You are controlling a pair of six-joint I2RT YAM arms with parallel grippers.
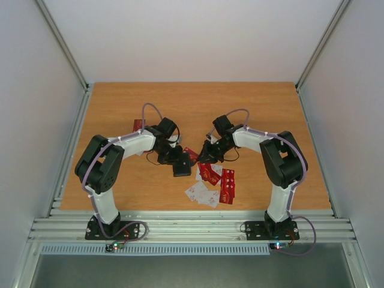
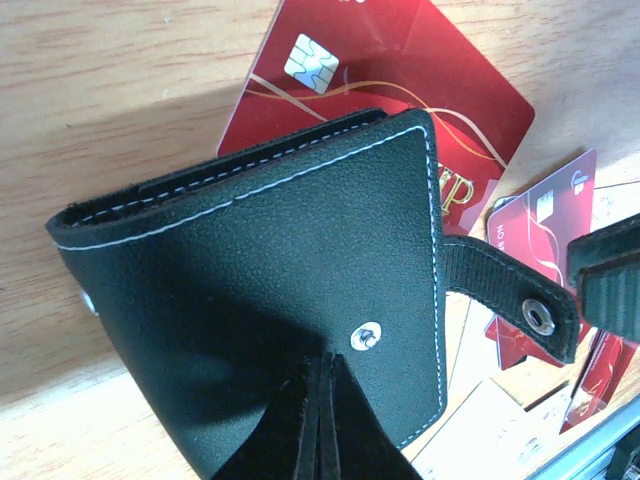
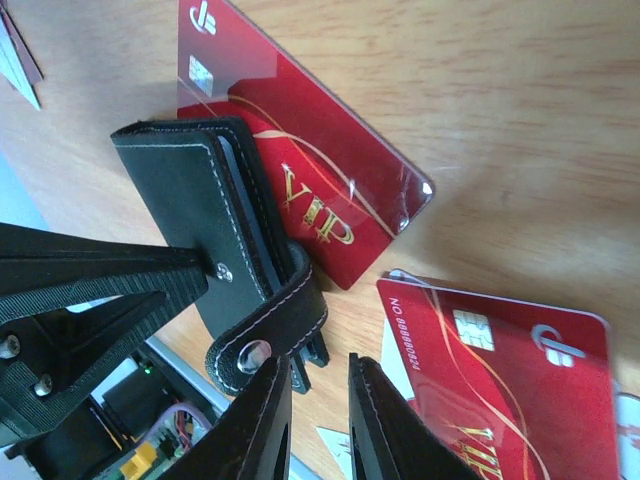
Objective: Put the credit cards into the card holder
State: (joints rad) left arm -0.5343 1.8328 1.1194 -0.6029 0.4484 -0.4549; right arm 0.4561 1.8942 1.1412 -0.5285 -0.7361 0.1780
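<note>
The black card holder (image 2: 260,270) lies on the table, and my left gripper (image 2: 322,368) is shut on its cover beside the snap stud. In the top view it is near the table's middle (image 1: 182,168), below the left gripper (image 1: 173,157). A red credit card (image 3: 300,170) lies against the holder (image 3: 190,220). Its near end is hidden, so I cannot tell whether it is inside. My right gripper (image 3: 318,375) sits just right of the holder's strap (image 3: 275,330). Its jaws stand a narrow gap apart with nothing between them. Another red card (image 3: 500,370) lies beside it.
Several red cards (image 1: 219,180) and white cards (image 1: 201,193) lie scattered on the wooden table (image 1: 120,102) in front of the right gripper (image 1: 207,157). One more red card (image 1: 138,125) lies behind the left arm. Metal rails run along the table's sides and near edge.
</note>
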